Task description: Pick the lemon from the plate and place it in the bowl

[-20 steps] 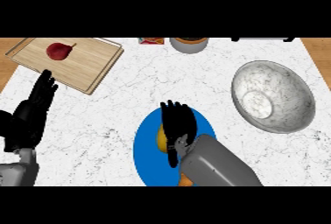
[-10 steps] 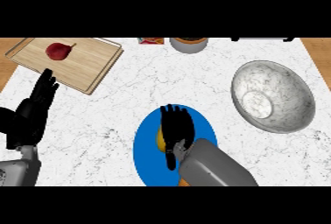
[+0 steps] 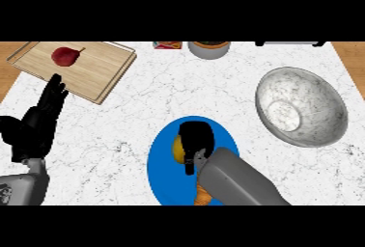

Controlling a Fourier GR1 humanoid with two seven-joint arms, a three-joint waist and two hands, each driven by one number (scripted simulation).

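Grab step: right robot hand (image 3: 194, 137) curled round the lemon (image 3: 176, 149) on the plate (image 3: 160, 170) beneath, next just lift and carry to the bowl (image 3: 317, 99) off its right.

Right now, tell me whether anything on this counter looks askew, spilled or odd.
Only the cutting board stands out: it lies skewed at the far left corner of the counter and seems to overhang the edge. Nothing looks spilled; the bowl sits upright.
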